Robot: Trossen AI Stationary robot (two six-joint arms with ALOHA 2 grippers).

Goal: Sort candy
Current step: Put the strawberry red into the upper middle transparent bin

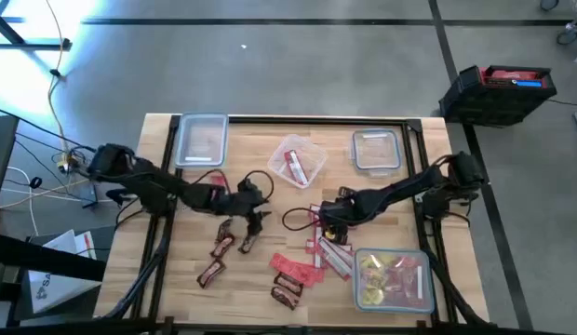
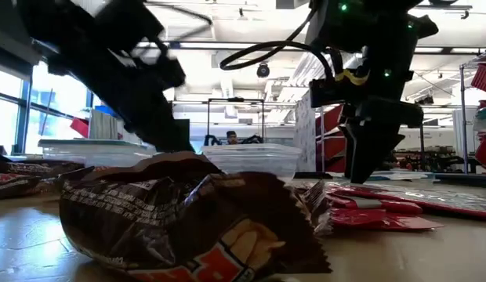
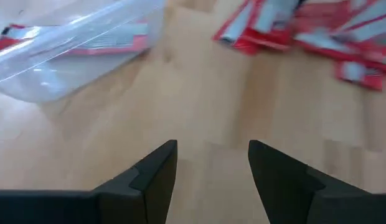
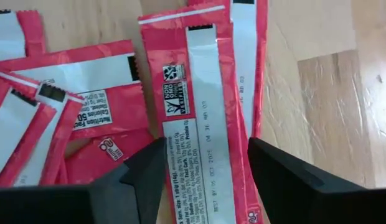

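Both arms are dark, nearly black, built of jointed segments with black cables looping alongside. The right arm (image 2: 368, 86) carries small green lights and a yellow band near its wrist. Each wrist ends in two matte black, wedge-shaped fingers (image 3: 152, 180).

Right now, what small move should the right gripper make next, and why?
Probably a short descent, then closing. In the wrist view the right gripper is open with a red packet lying lengthwise between its fingers, back seam up, on the pile of red packets. Nothing is gripped yet. The left gripper is open over bare wood, so it is not in the way.
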